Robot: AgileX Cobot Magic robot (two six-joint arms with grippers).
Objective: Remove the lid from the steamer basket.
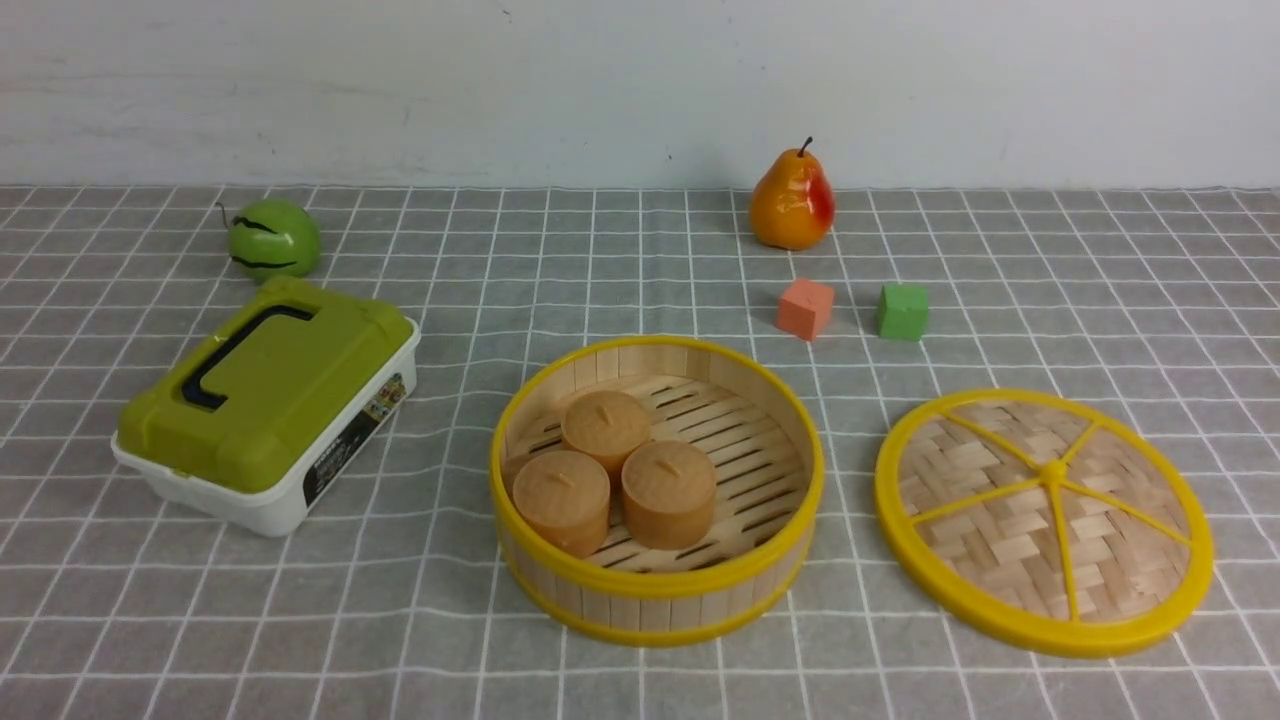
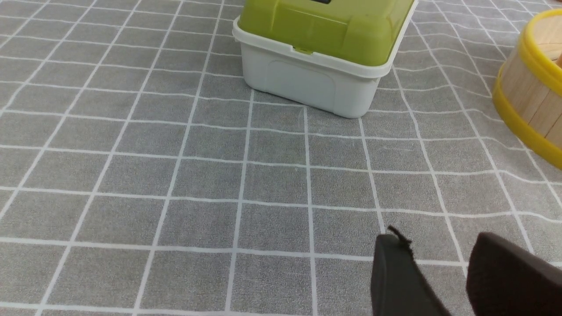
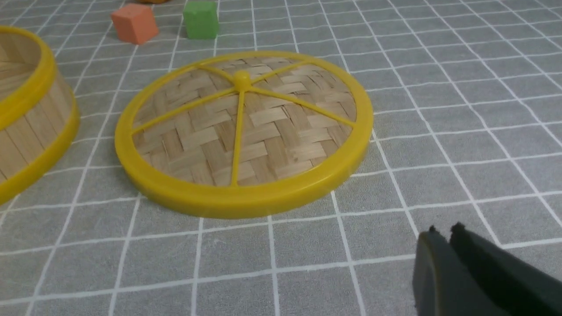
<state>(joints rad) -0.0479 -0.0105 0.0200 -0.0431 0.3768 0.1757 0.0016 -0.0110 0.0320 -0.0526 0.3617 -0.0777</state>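
The steamer basket (image 1: pixel 655 600) stands uncovered in the middle of the cloth, holding three tan round buns (image 1: pixel 605 428). Its wall also shows in the left wrist view (image 2: pixel 533 94) and in the right wrist view (image 3: pixel 30 123). The lid (image 1: pixel 1043 517), a woven bamboo disc with yellow rim and spokes, lies flat on the cloth to the basket's right, apart from it; it also shows in the right wrist view (image 3: pixel 243 127). My left gripper (image 2: pixel 439 245) is open and empty over bare cloth. My right gripper (image 3: pixel 443 232) is shut and empty, just short of the lid. Neither gripper shows in the front view.
A white box with a green lid (image 1: pixel 265 400) sits left of the basket, also in the left wrist view (image 2: pixel 322 26). A green toy watermelon and a pear (image 1: pixel 792 200) stand at the back. An orange cube (image 1: pixel 805 308) and a green cube (image 1: pixel 902 311) lie behind the lid.
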